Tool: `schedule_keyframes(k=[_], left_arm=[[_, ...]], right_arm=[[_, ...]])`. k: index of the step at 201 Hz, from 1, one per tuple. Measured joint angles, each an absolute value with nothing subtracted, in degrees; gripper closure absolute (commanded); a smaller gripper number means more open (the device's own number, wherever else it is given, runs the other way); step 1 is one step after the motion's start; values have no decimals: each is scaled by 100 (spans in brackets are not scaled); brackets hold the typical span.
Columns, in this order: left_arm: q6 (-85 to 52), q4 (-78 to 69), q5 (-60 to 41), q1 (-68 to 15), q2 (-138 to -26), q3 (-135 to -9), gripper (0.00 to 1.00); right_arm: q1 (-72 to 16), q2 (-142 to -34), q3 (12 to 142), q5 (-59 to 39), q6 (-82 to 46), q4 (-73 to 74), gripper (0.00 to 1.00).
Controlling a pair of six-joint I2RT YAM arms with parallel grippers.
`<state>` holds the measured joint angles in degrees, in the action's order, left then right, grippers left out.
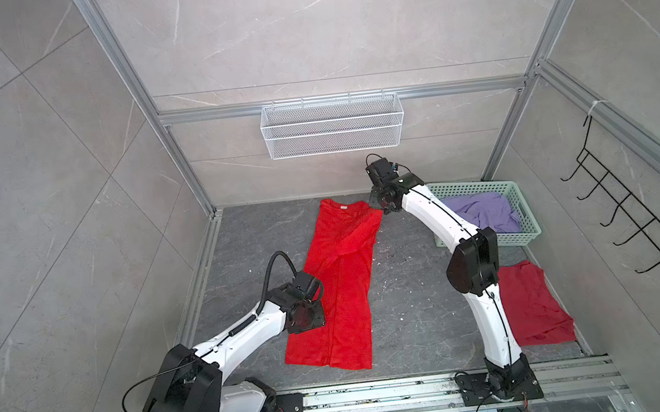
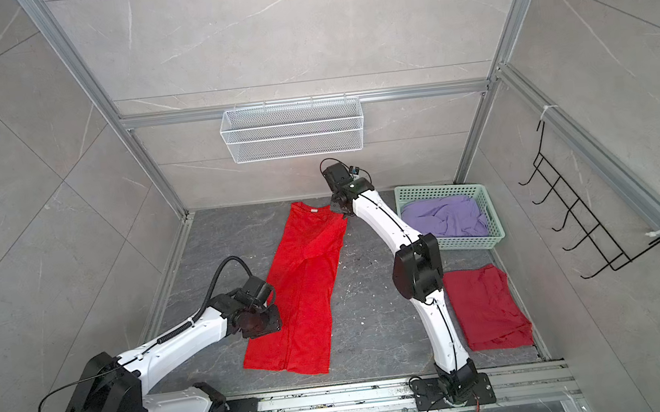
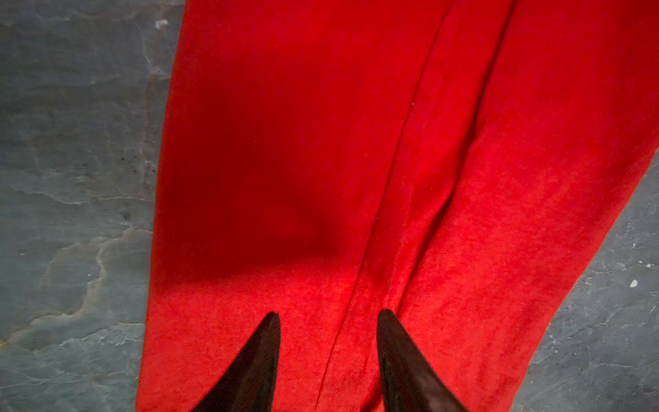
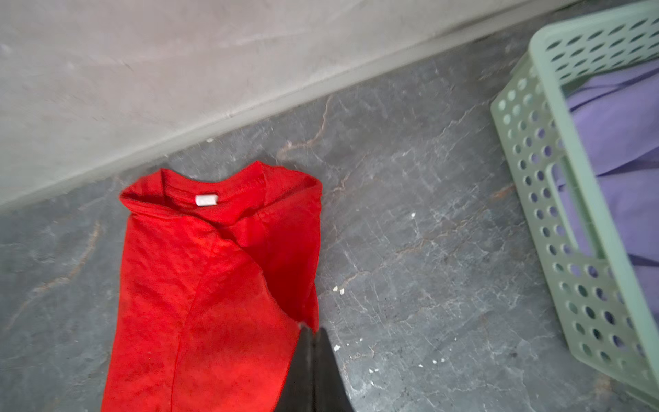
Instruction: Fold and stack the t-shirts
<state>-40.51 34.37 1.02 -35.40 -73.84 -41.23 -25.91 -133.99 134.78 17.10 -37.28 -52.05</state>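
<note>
The right arm (image 1: 493, 323) covers part of the darker red shirt (image 1: 535, 306) — the neck label (image 4: 207, 200) is too blurred to read.

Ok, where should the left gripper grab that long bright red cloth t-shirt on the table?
At the hem corner nearest the robot's left, from above: the bright red cloth t-shirt lies flat as a long strip, collar far, so that free corner probably lifts cleanly.

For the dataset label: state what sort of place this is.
Likely a robot test cell: an aluminium frame boxes it in, the left arm and right arm are bolted to a base rail, and a bright red t-shirt lies spread for folding.
</note>
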Motion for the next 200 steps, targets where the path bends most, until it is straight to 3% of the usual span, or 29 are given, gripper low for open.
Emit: schedule_keyframes(k=[78, 94, 107, 121, 126, 168, 200], left_arm=[[-4053, 3288, 132, -3540, -7487, -4123, 52], [-4053, 3277, 145, -3540, -7498, -4123, 52], [-4053, 3256, 150, -3540, -7509, -4123, 52], [-4053, 3221, 150, -3540, -7540, -4123, 52], [-4056, 3199, 148, -3540, -7555, -4123, 52], [-4060, 3050, 143, -3540, -7655, -4123, 52], [-4062, 2967, 143, -3540, -7741, -4123, 53]], right_arm=[[-2847, -14237, 15377, 692, -4034, -5590, 99], [-2965, -14551, 15839, 368, -4158, -5557, 88], [-3033, -14789, 16020, 3, -4259, -5380, 61], [-3096, -15034, 16051, -416, -4270, -5109, 51], [-3116, -15111, 16051, -534, -4289, -5035, 42], [-3159, -15259, 15823, -864, -3979, -4716, 39], [-3103, -14536, 14619, -580, -3697, -4453, 39]])
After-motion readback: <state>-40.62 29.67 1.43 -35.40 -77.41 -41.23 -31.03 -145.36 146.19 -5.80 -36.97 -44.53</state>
